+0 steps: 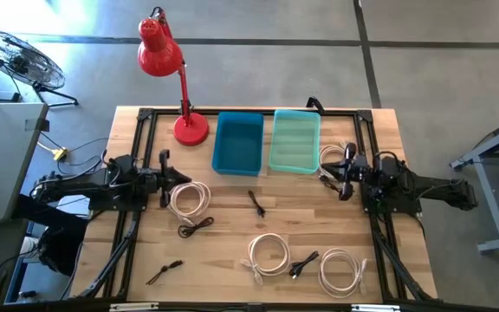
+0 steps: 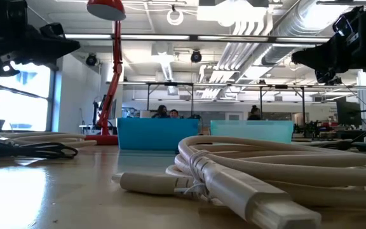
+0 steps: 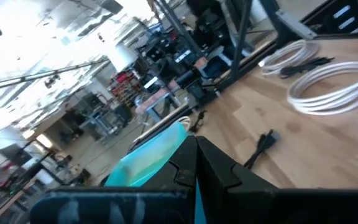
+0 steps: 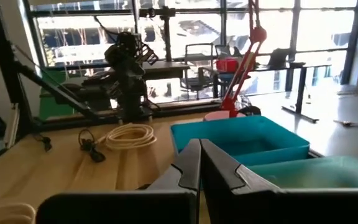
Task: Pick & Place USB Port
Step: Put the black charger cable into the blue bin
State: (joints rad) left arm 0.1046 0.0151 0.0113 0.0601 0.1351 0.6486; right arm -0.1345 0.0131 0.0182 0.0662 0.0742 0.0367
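Several coiled white cables lie flat on the wooden table: one (image 1: pixel 190 198) by my left gripper, one (image 1: pixel 332 156) by my right gripper, two (image 1: pixel 268 254) (image 1: pixel 340 269) near the front edge. One coiled white cable with its plug ends (image 2: pixel 265 210) fills the lower right of the low view. Short black cables (image 1: pixel 196 227) (image 1: pixel 256 203) (image 1: pixel 304 263) (image 1: pixel 164 270) lie between them. My left gripper (image 1: pixel 165 176) (image 3: pixel 196 163) hovers shut at the table's left side, holding nothing. My right gripper (image 1: pixel 346 173) (image 4: pixel 199 165) hovers shut at the right side, also holding nothing. Both point level toward the table's middle.
A blue bin (image 1: pixel 237 143) and a teal bin (image 1: pixel 294 141) stand side by side at the far middle. A red desk lamp (image 1: pixel 189 128) stands left of the blue bin. Black frame rails (image 1: pixel 137 208) (image 1: pixel 379 217) run along both sides.
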